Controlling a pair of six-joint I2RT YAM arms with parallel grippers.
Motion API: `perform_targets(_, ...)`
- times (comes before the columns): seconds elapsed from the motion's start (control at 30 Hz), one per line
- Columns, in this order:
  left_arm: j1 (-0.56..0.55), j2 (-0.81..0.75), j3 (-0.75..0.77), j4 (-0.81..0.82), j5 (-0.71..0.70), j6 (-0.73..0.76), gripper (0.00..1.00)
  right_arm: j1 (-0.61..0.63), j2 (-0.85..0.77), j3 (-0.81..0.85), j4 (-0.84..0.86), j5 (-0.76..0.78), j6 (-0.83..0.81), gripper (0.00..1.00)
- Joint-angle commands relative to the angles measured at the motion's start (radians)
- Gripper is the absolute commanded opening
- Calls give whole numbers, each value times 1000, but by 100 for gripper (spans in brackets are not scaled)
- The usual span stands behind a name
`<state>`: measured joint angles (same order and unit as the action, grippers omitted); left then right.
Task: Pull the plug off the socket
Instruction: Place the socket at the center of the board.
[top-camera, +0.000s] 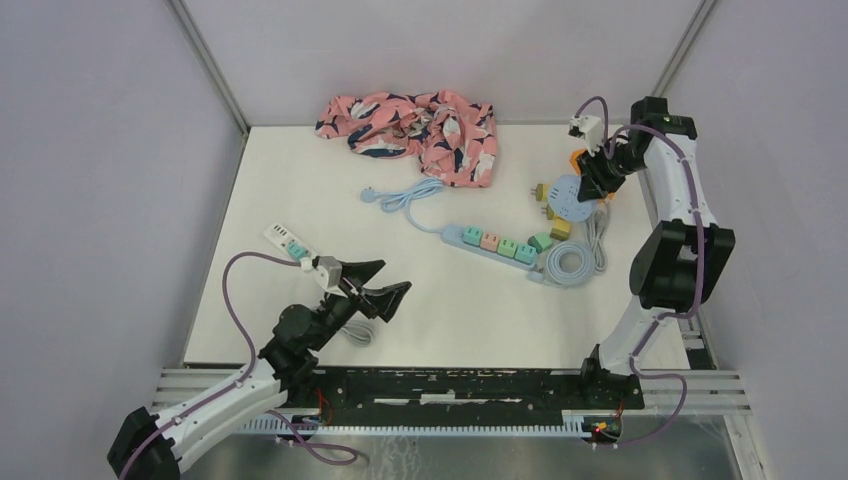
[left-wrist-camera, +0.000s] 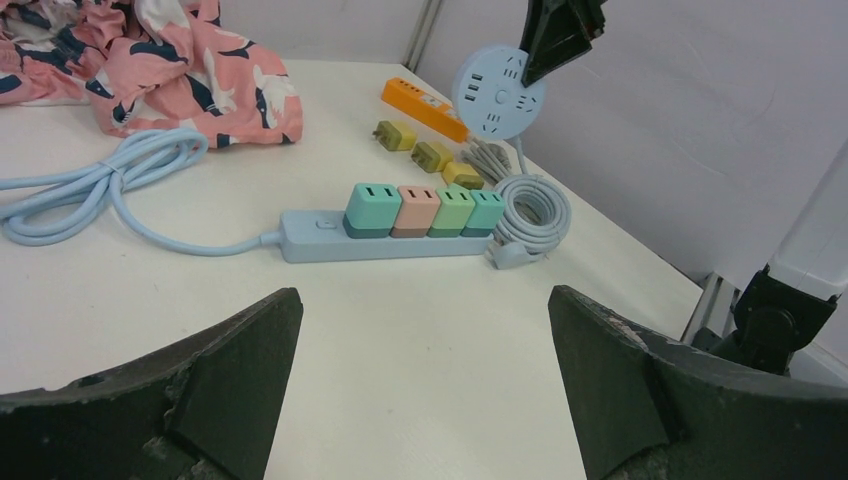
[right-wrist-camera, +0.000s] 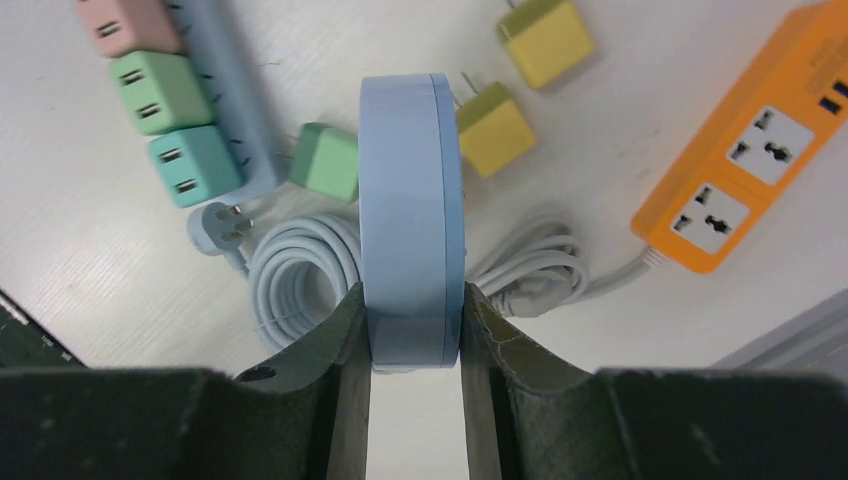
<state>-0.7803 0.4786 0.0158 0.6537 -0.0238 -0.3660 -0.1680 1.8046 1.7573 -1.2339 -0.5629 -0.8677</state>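
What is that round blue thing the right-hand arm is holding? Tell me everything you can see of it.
The round power socket is a pale blue, plastic-looking disc with plug slots on its flat face. The right gripper is shut on its two faces, holding it on edge above the table, over loose yellow plugs and coiled cables.

— Where's the right gripper (top-camera: 596, 186)?
— Upper right, at the round blue socket (top-camera: 570, 198).
— And the left gripper (top-camera: 397, 276)?
— Lower left, jaws wide apart, over the white table (top-camera: 450, 320). The blue power strip (top-camera: 490, 243) lies centre-right.
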Motion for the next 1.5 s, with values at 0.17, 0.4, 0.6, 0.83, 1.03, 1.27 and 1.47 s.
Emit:
perform_targets(0.17,3,-79,-16,-36,-48,29,99,-13,151,116,270,231,301,5)
perform_targets(0.4,3,-59,-14,-29,-50,28,99,-14,218,123,417,384,448,6)
perform_targets(0.6,4,-44,-16,-17,-51,27,99,-13,243,98,477,424,473,7)
perform_targets(0.83,3,-19,-6,-7,-47,24,99,-13,359,189,431,268,571,7)
perform_targets(1.03,3,-32,-5,-22,-52,24,99,-10,502,355,295,57,621,7)
perform_targets(1.27,3,-22,-8,-19,-59,25,99,-4,614,416,212,-141,628,8)
perform_targets(1.47,3,8,-1,-7,-53,21,99,2,644,428,207,-108,635,35)
